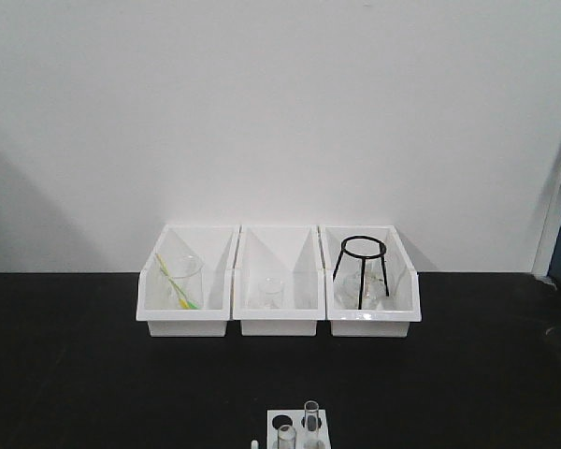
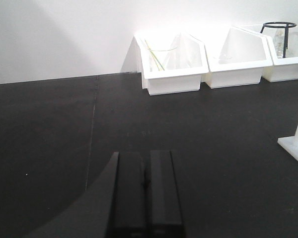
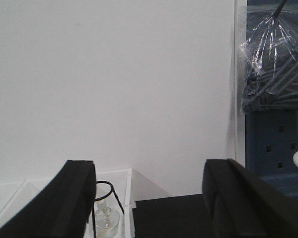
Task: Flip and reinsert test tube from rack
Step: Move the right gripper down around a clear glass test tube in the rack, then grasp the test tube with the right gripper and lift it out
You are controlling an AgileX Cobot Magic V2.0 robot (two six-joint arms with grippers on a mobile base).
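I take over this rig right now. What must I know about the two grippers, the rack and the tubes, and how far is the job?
Left gripper: shut, empty, low over the black table.
Right gripper: open wide, empty, facing the wall.
Rack: at the near table edge, in front of the three white bins. Two test tubes appear to stand upright in it.
Done: nothing that shows; no tube is gripped.
Left: lift one tube out, flip it, put it back into the rack.
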